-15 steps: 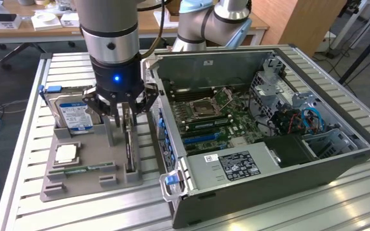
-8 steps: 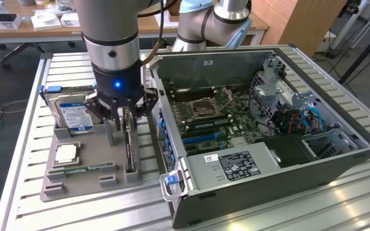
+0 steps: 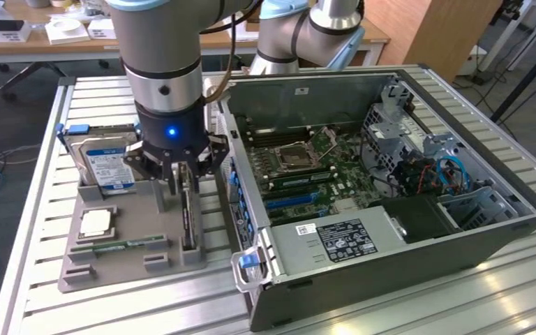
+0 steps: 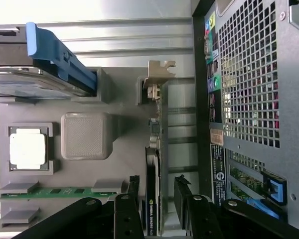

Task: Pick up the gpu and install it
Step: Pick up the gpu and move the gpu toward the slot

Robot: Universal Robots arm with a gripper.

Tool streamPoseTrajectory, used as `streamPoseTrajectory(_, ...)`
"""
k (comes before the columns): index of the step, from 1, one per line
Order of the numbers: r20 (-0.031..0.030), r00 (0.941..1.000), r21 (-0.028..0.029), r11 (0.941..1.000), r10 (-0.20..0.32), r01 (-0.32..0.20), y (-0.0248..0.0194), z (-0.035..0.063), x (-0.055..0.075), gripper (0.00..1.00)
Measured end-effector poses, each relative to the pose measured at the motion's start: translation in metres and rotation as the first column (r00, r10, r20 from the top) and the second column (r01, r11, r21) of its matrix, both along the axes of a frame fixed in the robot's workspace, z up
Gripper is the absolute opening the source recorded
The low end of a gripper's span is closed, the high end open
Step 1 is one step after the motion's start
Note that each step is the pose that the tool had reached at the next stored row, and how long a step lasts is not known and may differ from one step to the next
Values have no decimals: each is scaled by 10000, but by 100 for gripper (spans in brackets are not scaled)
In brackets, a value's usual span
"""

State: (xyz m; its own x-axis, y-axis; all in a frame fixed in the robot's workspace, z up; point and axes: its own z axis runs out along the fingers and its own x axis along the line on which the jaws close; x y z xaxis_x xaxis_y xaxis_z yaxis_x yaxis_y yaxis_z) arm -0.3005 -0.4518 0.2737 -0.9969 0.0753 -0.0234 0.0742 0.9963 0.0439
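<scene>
The gpu (image 3: 189, 225) is a thin dark card standing on edge in a slot of the grey holder tray (image 3: 137, 269), next to the computer case. In the wrist view the gpu (image 4: 153, 194) runs lengthwise, with its metal end bracket (image 4: 159, 75) at the far end. My gripper (image 3: 179, 187) hangs just above the card's near end. It is open, and the gripper (image 4: 157, 199) has one black finger (image 4: 134, 188) on each side of the card's top edge, with a gap on both sides. Nothing is held.
The tray also holds a silver blue-labelled hard drive (image 3: 105, 166), a CPU (image 3: 95, 223) and a green RAM stick (image 3: 119, 246). The open computer case (image 3: 343, 241) with its motherboard (image 3: 306, 167) lies close on the exterior view's right. Its perforated rear panel (image 4: 249, 99) stands beside the card.
</scene>
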Motion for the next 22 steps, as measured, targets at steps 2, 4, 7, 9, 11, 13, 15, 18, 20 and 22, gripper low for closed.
streamPoseTrajectory(2,0,10000,0,10000,0,0,0,-27,0,41)
streamPoseTrajectory(4,-1,10000,0,10000,0,0,0,-54,0,41)
streamPoseTrajectory(7,0,10000,0,10000,1,-1,0,-102,0,41)
streamPoseTrajectory(9,0,10000,1,10000,0,0,0,-135,0,41)
streamPoseTrajectory(11,0,10000,0,10000,0,0,0,-166,0,41)
streamPoseTrajectory(13,0,10000,0,10000,0,0,0,-197,0,41)
streamPoseTrajectory(15,0,10000,1,10000,0,0,0,-227,0,41)
streamPoseTrajectory(18,0,10000,0,10000,0,0,0,-268,0,41)
streamPoseTrajectory(20,-1,10000,-1,10000,1,-1,0,-294,0,41)
streamPoseTrajectory(22,-1,10000,0,10000,1,-1,0,-318,0,41)
